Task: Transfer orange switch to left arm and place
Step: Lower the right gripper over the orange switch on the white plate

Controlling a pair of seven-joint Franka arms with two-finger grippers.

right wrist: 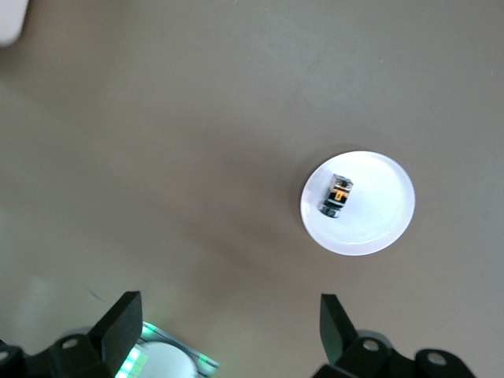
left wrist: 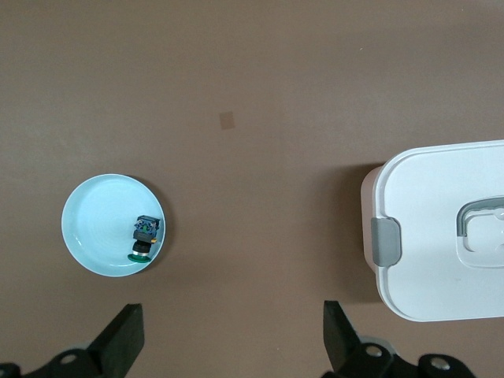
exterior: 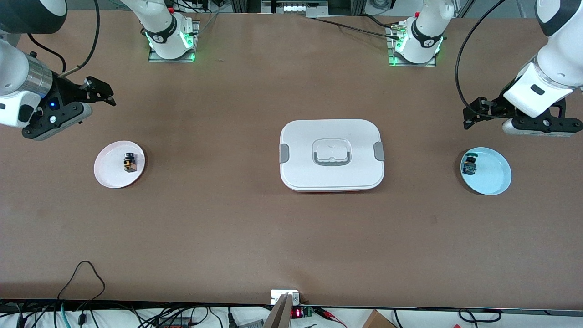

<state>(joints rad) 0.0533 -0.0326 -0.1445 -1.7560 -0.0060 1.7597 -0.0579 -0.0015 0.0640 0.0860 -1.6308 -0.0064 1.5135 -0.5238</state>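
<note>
The orange switch (exterior: 130, 162) lies on a white round plate (exterior: 109, 175) toward the right arm's end of the table. It also shows in the right wrist view (right wrist: 337, 194) on that plate (right wrist: 382, 216). My right gripper (exterior: 101, 91) is open and empty, up in the air over bare table beside the plate; its view shows the spread gripper (right wrist: 228, 303). The white box (exterior: 331, 155) with grey clips sits mid-table. My left gripper (exterior: 473, 113) is open and empty, over bare table near a light blue plate; its view shows it (left wrist: 232, 315) likewise.
A light blue plate (exterior: 492, 175) toward the left arm's end holds a dark part with a teal piece (exterior: 470, 165), also seen in the left wrist view (left wrist: 144, 234). The box's edge (left wrist: 441, 228) shows there too. Both arm bases (exterior: 171, 38) stand along the table's top edge.
</note>
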